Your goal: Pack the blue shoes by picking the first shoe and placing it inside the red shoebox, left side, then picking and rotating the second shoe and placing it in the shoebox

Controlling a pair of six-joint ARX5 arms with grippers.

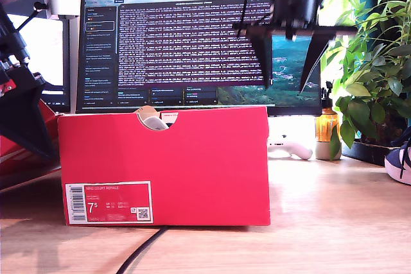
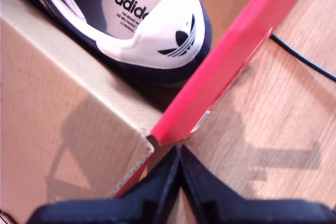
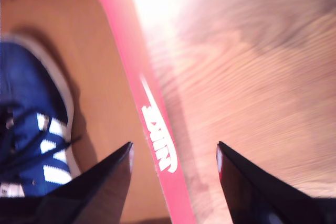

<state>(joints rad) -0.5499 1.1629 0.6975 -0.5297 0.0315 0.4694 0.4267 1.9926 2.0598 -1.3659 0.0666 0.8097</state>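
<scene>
1. Red is the big shoebox [image 1: 192, 158]. It sits in the middle of the wooden table [image 1: 334, 210].
2. One blue shoe [image 2: 157, 24] lies inside the box, with its white heel near a corner.
3. The other blue shoe [image 1: 399, 158] is out on the table, at the exterior view's right edge, well apart from the box.
4. My first gripper [image 2: 179, 153] has its two fingers pressed together with nothing between them. It hangs by the box corner.
5. My second gripper [image 3: 175, 150] has its fingers wide apart and empty. It hangs over the box's red wall.
6. I think the next job is the shoe on the table. Go to it with the open fingers and pinch its side firmly. Then lift it clear of the wall, turn it round and set it down beside the first shoe.
</scene>
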